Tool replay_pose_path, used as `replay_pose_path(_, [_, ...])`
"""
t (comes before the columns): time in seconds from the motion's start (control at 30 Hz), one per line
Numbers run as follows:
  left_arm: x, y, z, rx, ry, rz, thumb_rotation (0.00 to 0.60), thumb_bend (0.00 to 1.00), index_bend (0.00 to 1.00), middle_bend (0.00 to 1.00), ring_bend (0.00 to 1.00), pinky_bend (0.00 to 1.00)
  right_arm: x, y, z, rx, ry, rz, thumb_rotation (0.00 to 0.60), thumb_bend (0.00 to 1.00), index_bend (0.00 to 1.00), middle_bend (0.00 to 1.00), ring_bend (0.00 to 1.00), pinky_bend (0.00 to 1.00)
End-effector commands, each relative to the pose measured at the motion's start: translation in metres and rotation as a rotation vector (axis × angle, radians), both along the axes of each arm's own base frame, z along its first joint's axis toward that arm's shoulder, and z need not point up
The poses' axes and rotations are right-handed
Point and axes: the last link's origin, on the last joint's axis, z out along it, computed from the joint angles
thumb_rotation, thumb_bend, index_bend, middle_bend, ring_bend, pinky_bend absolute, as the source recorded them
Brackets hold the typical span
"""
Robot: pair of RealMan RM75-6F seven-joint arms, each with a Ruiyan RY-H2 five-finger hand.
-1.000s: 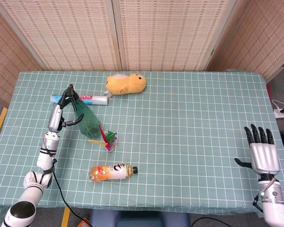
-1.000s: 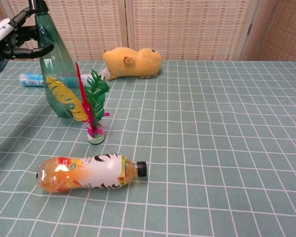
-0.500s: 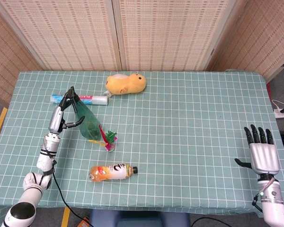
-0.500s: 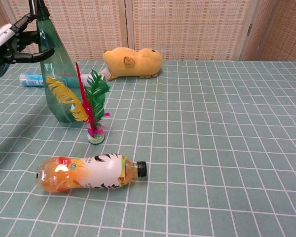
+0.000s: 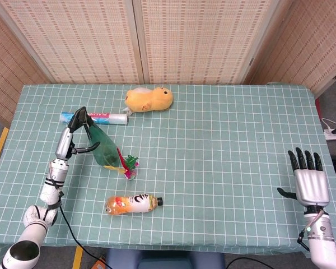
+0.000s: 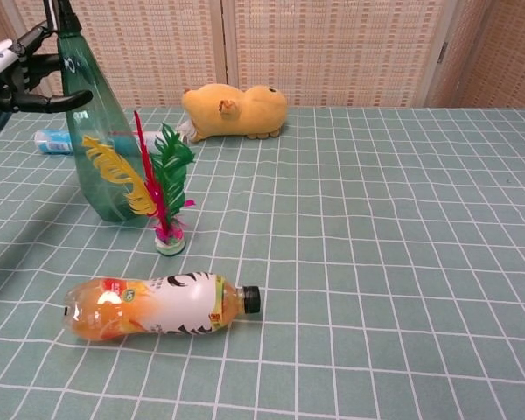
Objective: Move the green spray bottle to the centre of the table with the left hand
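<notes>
The green spray bottle (image 5: 103,148) stands at the left of the table, its black nozzle leaning slightly left in the chest view (image 6: 101,149). My left hand (image 5: 70,137) grips its neck. In the chest view my left hand (image 6: 22,74) has its thumb across the front of the bottle and its fingers behind the nozzle. My right hand (image 5: 311,182) hovers near the table's front right corner, fingers spread and holding nothing. The chest view does not show it.
A feathered shuttlecock (image 6: 162,188) stands right against the bottle's base. An orange drink bottle (image 5: 131,203) lies in front of it. A yellow plush toy (image 5: 149,99) and a white-and-blue tube (image 5: 95,117) lie behind it. The checked tablecloth (image 5: 224,145) covers the table.
My left hand has shifted slightly left and toward me, and the bottle's top has moved left with it. The right hand is unchanged.
</notes>
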Motion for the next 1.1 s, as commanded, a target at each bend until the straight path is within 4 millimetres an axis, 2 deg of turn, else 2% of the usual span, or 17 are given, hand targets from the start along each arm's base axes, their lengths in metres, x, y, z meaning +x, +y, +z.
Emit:
replay_pose_path(0.03, [-0.002,-0.001,0.000,-0.005,0.001,0.001,0.600,0.13,0.00,0.32,0.15,0.03,0.000,0.000,0.000,0.001,0.000,0.001,0.600,0.00,0.09,0.00,0.00,0.00])
replay_pose_path(0.57, [-0.008,-0.005,0.010,-0.009,-0.034,-0.018,0.600,0.10,0.00,0.25,0.13,0.02,0.001,-0.001,-0.002,0.006,-0.007,0.010,0.600,0.00,0.10,0.00,0.00,0.00])
replay_pose_path(1.1, [-0.027,-0.024,0.034,-0.035,-0.005,-0.079,0.600,0.09,0.00,0.21,0.12,0.02,0.002,-0.004,-0.003,0.012,-0.079,0.057,0.600,0.00,0.09,0.00,0.00,0.00])
